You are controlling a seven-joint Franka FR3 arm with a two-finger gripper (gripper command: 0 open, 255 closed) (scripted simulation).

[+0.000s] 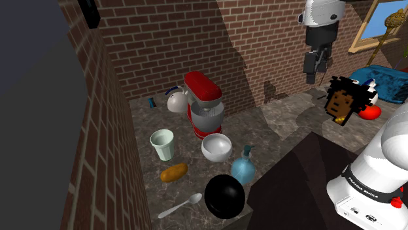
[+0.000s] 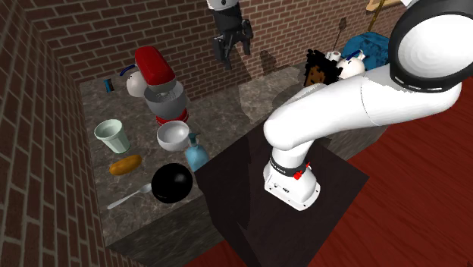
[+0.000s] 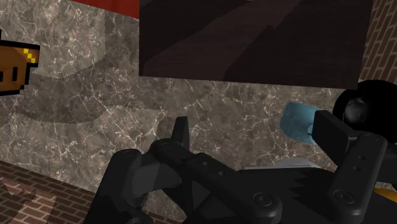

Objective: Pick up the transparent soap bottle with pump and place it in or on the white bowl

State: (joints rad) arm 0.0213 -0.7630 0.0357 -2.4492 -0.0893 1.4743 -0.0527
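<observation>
My hand (image 1: 316, 65) hangs high above the tabletop (image 1: 281, 124) with its two black fingers (image 3: 180, 133) spread apart and nothing between them. From the wrist I look down on dark, veined stone and the dark top of my stand (image 3: 254, 44).

In the shoulder view, the soap bottle (image 1: 243, 168) stands upright well below the hand, towards seven o'clock. It is a pale blue, see-through flask with a pump on top, near the tabletop's front edge. It is just beside the white bowl (image 1: 216, 147), at about four o'clock of it, and the bowl holds nothing. A shiny black ball (image 1: 224, 196) lies at seven o'clock of the bottle, close against it.

Around the bowl sit a pale green cup (image 1: 163, 144) at nine o'clock, a red stand mixer (image 1: 204, 101) at twelve, a brown bread roll (image 1: 174, 172) at eight and, past the roll, a spoon (image 1: 180, 206).

Red brick walls (image 1: 196, 39) close the tabletop in on two sides — it fills a corner. A wood-framed window (image 1: 376, 23) shows blue sky at two o'clock of the hand, and the second exterior view shows a red floor (image 2: 409, 220) under the stand.
</observation>
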